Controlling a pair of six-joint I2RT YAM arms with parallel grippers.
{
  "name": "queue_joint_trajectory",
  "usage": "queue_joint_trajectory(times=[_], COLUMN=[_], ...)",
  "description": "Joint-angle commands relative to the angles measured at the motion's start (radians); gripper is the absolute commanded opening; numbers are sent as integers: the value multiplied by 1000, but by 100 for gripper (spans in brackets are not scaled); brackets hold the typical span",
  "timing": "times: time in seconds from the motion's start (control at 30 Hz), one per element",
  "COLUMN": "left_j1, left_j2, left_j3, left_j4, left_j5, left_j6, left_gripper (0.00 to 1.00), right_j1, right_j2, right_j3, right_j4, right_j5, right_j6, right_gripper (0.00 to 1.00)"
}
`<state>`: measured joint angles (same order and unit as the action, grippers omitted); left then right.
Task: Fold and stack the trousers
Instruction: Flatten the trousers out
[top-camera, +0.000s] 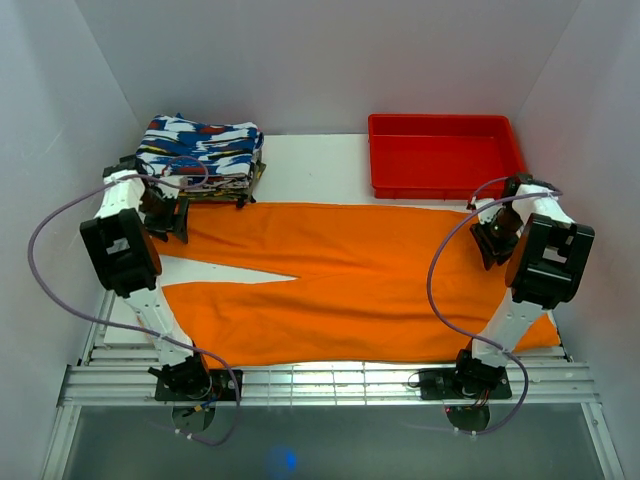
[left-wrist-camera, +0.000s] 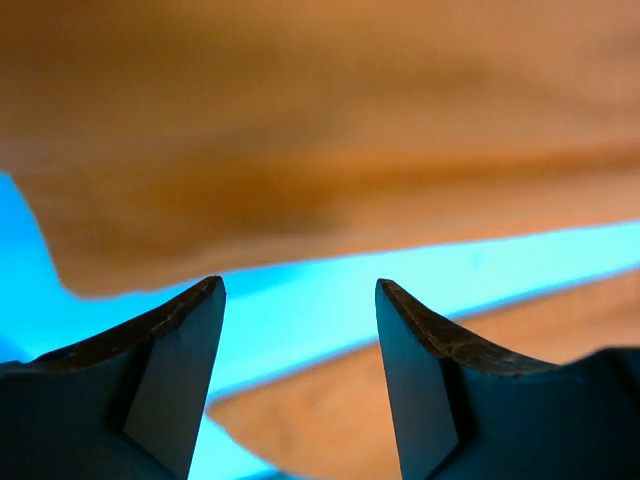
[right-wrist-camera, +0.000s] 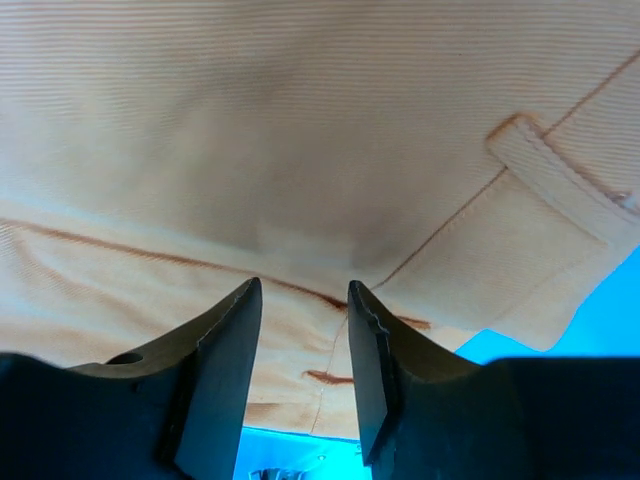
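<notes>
I am holding the left gripper (left-wrist-camera: 300, 283) spread wide, the leg ends of the trousers (top-camera: 350, 270) just ahead of it, and the right gripper (right-wrist-camera: 305, 285) narrowly parted over their waistband.

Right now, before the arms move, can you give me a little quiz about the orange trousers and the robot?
1. True or false: the trousers are already folded.
2. Where does the red tray sit? A) back right of the table B) back left of the table C) on top of the trousers
3. Fill in: the left arm's jaws stand ____, with nothing between them.

Key: 1 false, they lie spread flat; 2 A; 3 open.
</notes>
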<state>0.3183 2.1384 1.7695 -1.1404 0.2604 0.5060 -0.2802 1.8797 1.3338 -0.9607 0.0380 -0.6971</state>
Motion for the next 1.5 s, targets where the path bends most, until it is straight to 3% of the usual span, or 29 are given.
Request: queue_joint_trajectory(times=[0.0,0.2,0.3,0.4,0.5,0.7,0.8,0.87,0.93,0.97,1.2,1.37,1.47], left_j1=[48,208,237,237,237,107,-52,-109,-90,-29,221,269,269], left_j2=[-300,-529,-561,-508,-361,-62,-66,-174,-320,-393,-482,-466,-422], left_j3=[-164,-512,-666,-728,-665,-294,-288,-344,-380,-390,-484,-593,-594], left_j4=[-31,-59,25,105,172,163,154,150,139,111,-21,10,22], left_j5=[-6,-46,-90,-116,-90,-29,77,153,108,82,60,49,128], left_j6=[80,158,175,143,65,-61,-151,-150,-175,-187,-101,-112,-156], left_gripper=[73,71,68,65,61,59,60,64,70,72,72,72,73], right_j1=[-2,-2,-2,-2,-2,-4,-2,-1,-1,1,4,6,6], right_j2=[-92,-191,-223,-240,-243,-189,-151,-133,-128,-131,-169,-189,-194], right_j3=[57,-40,-116,-202,-266,-275,-225,-179,-150,-144,-156,-171,-173], right_j4=[-111,-191,-171,-132,-84,6,1,-28,-52,-64,-76,-84,-90], right_j5=[-88,-79,-50,-8,20,83,77,40,14,2,-24,-24,-15], right_j6=[-37,-153,-180,-186,-179,-148,-136,-128,-119,-116,-111,-107,-107], right_gripper=[47,45,43,40,39,35,35,35,35,35,35,35,35])
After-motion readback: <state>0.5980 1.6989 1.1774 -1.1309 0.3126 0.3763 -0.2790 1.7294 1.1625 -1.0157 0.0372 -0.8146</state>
